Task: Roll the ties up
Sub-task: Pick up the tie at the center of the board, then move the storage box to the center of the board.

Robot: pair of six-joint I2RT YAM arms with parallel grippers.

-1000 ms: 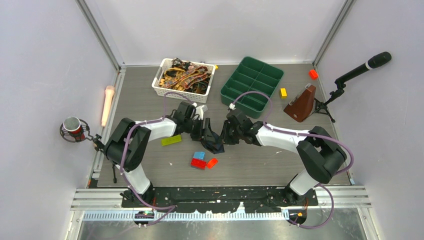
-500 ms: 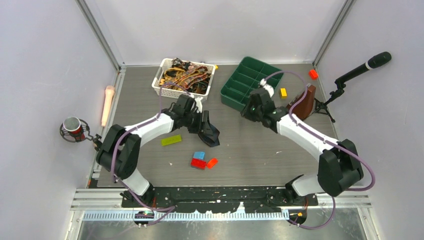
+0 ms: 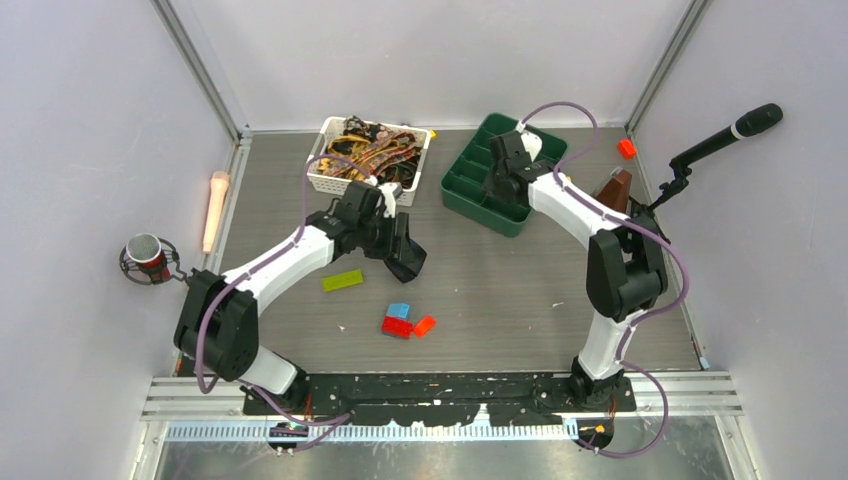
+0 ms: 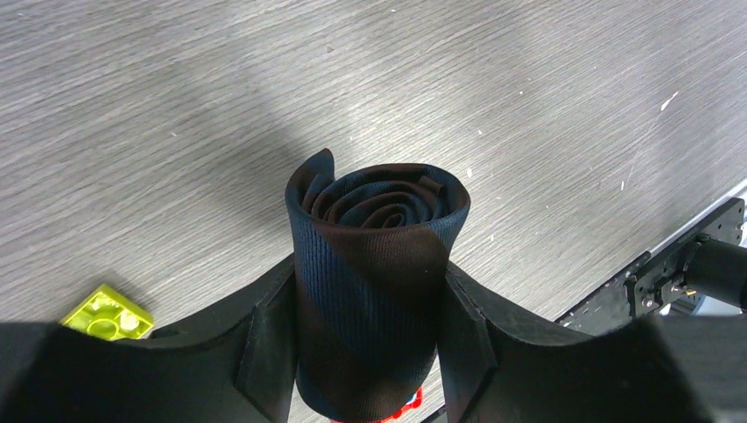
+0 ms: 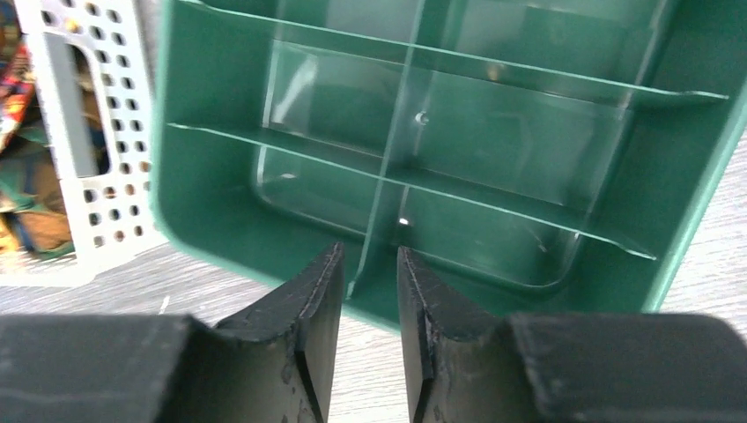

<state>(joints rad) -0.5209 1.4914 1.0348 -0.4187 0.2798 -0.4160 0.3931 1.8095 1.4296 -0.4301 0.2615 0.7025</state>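
Grey wood-grain desk (image 3: 520, 290), enclosed by pale walls, is entered as the work surface. Item one: rolled tie (image 4: 379, 256), dark navy with brownish bands, wound into a close spiral. It is held left of centre by the left tool (image 4: 366, 295), whose fingers are closed on the coil's two flanks, and it appears to be lifted off the desk. Item two: unrolled ties (image 3: 370, 152), patterned brown, gold and black, are heaped in the white basket (image 3: 325, 182) at the far edge. Item three: green tray (image 5: 211, 203), divided into compartments, is seen bare where visible. The right tool (image 5: 370, 264) is poised over its near wall with the jaws a little apart, and nothing is seen gripped between them. Also listed are a lime brick (image 4: 106, 313) and blue, red and orange bricks (image 3: 405, 322) lying loose nearer the arms. Handling note: the fabric is judged light, soft and rather slippery, so the coil is likely to spring open once pressure is eased. It is best taken across its sides with the outer end trapped under one finger, and firmly enough to hold the spiral without crushing it.
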